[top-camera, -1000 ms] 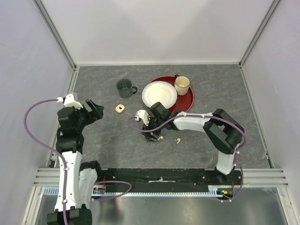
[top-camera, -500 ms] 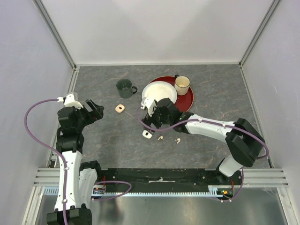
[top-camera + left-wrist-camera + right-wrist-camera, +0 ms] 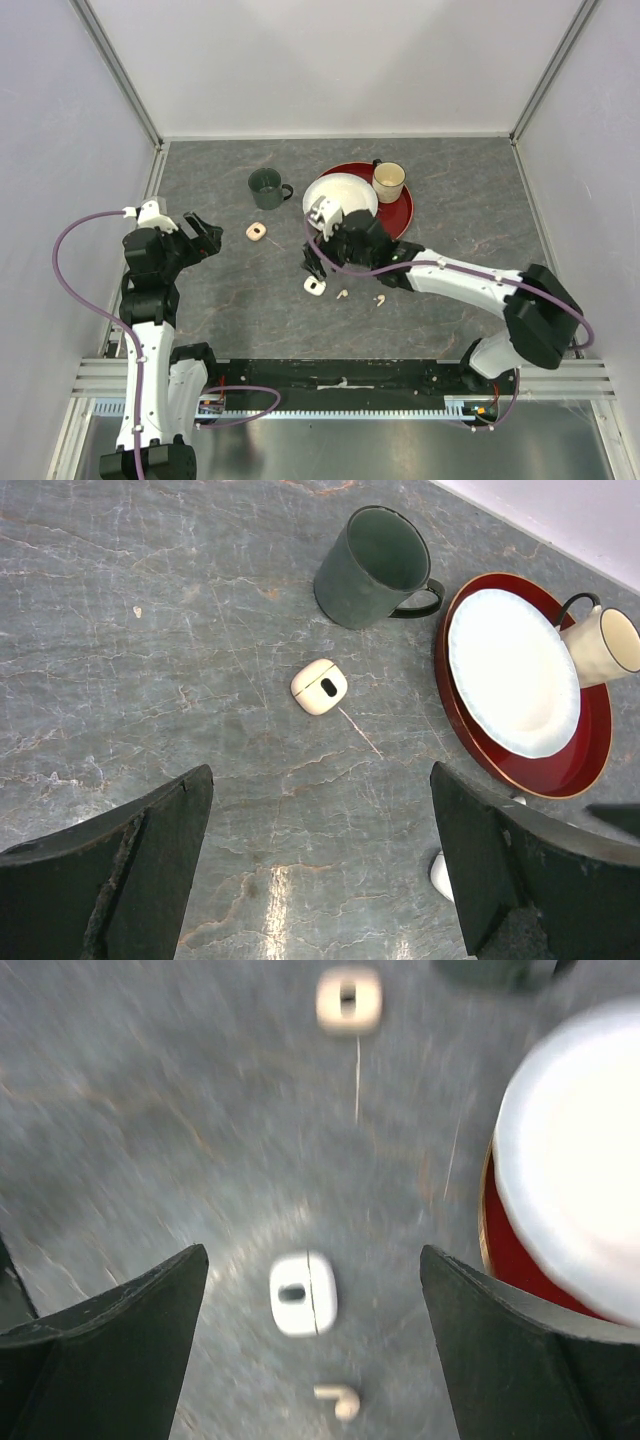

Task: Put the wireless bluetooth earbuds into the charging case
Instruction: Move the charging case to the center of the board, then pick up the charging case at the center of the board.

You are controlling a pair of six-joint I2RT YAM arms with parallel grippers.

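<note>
- The grey tabletop [image 3: 220, 300] is carrying everything, and the work is lying under the right end effector [image 3: 315, 265].
- The right end effector is hanging with its fingers spread wide and nothing between them. The wrist view is blurring, so it is probably in motion.
- The left end effector [image 3: 320, 780] is likewise gaping fully and gripping nothing, well off to the left.
- The red plate [image 3: 400, 215] and the white plate [image 3: 350, 190] on it are sitting just off the right end effector's right finger. The cream mug [image 3: 389, 181] is beyond them, and the green mug [image 3: 265, 187] is far ahead.
- The white case [image 3: 303, 1293] is lying directly beneath the right end effector's open gap. The peach case [image 3: 320, 686] is lying well ahead of it, nearer the left end effector. Whether either lid is open cannot be told.
- The wireless bluetooth earbuds are lying loose on the tabletop. One earbud [image 3: 338, 1400] is just behind the white case, towards the right end effector's palm, and a second earbud [image 3: 379, 299] is farther out on its right side. No others are showing.
- Judging from this, taking hold of the white case is the step in hand. It is calling for lining up so the gap is centring over the case. The fingers should be straddling its sides, coming down until nearly grazing the tabletop, and closing slowly.
- The likely slips are nudging the white case and flicking the nearer earbud away.
</note>
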